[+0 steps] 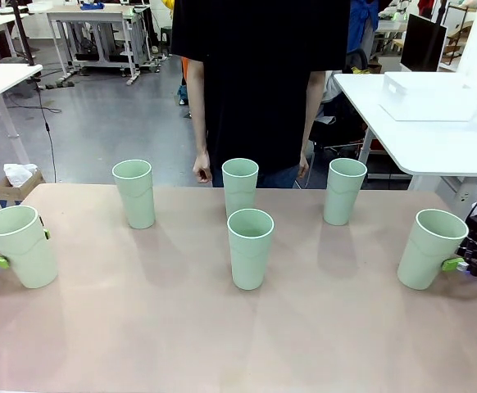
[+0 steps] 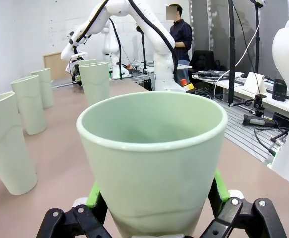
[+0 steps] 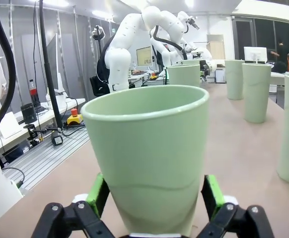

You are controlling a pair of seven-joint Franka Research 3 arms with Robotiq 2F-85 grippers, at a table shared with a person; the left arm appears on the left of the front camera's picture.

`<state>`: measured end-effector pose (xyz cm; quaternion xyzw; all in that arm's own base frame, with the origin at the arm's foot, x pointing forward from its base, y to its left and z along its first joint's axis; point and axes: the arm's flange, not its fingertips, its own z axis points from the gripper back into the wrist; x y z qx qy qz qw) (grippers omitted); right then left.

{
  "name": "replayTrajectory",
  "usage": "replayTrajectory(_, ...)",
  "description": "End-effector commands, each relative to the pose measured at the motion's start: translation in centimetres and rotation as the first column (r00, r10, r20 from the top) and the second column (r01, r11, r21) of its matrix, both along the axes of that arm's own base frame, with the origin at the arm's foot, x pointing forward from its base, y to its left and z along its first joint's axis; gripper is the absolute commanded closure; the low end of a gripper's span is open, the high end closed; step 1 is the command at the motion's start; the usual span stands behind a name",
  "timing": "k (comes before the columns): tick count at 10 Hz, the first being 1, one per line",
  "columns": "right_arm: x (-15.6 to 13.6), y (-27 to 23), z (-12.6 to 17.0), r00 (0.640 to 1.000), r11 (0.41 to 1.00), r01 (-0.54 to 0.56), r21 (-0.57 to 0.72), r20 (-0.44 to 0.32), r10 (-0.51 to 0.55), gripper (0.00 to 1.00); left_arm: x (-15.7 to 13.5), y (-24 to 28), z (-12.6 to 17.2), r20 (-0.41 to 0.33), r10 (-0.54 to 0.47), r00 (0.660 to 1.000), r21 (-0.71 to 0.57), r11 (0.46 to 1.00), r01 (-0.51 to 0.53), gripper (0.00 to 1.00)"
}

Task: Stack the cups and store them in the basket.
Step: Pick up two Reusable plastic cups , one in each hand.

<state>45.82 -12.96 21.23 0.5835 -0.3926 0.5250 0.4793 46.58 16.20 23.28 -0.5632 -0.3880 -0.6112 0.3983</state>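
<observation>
Step in hand: first grasp, no stacking yet. Left gripper clamped on tall pale mint-green plastic tumbler, lower left of front view. Right gripper clamped on matching tumbler, lower right. White rectangular plastic basket upper right, on side table. Next, likely: lift one held tumbler, align rim-over-rim, lower straight into centre tumbler.

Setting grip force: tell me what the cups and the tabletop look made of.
The cups: likely plastic, matte pale mint, with thin even walls, a moulded ridge and no gloss. The tabletop: smooth pinkish-beige, probably laminate, flat and uniform with no visible grain; the look leaves it open.
</observation>
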Motion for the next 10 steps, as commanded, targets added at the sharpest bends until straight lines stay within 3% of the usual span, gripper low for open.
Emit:
replayTrajectory(1,-0.8,1.1,0.4,0.998,0.999,0.045,0.003,0.041,-0.045,0.0,-1.3,-0.5,-0.2,0.04,0.018,0.999,-0.027,1.0,-0.017,0.0)
replayTrajectory(5,-1.1,1.6,0.5,0.996,0.997,0.081,0.015,0.046,-0.082,0.0,-1.7,-0.6,0.5,0.046,0.076,0.996,-0.057,0.996,-0.074,0.0)
replayTrajectory(10,-1.9,2.3,0.4,0.998,0.999,0.047,0.019,0.038,-0.047,0.0,-1.7,-0.8,0.6,0.038,0.102,0.994,-0.073,0.992,-0.099,0.0)
